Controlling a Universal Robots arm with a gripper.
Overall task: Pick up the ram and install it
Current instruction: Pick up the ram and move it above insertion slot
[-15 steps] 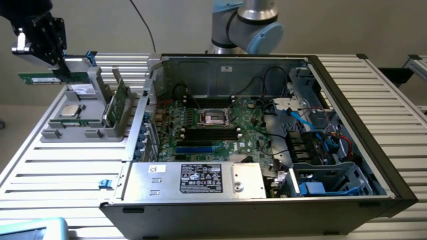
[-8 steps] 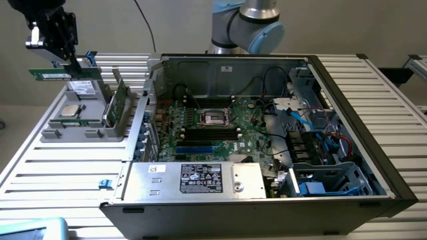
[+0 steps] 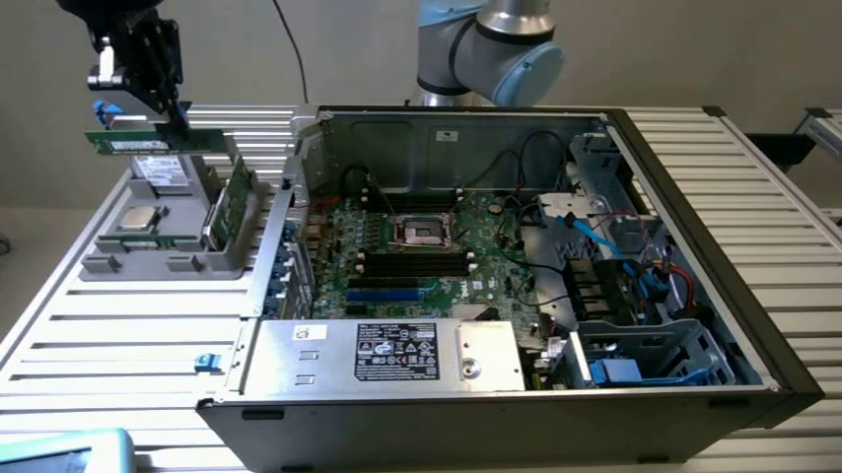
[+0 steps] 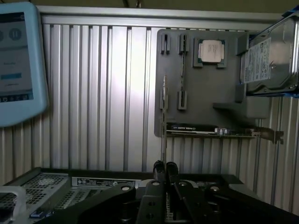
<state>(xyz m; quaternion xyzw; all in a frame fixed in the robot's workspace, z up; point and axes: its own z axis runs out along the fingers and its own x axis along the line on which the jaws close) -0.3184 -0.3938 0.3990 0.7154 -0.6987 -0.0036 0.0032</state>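
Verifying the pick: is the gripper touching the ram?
Touching. Exterior view: the gripper is shut on the green ram, pinching its upper edge. The wrist view shows the stick edge-on between the fingers.

The fingers [image 3: 173, 110] cover part of the ram [image 3: 125, 144], and the arm [image 3: 490, 44] runs out past the picture's edge. From the wrist the ram is edge-on, a thin line, its flat sides hidden. The blue-framed screen [image 4: 18, 60] and the grey drive [image 4: 280, 46] are cut by the frame. The screen's text is blurred. The drive's white label [image 4: 256, 58] is too small to read, like the black label [image 3: 394, 352] on the computer case [image 3: 394, 148].
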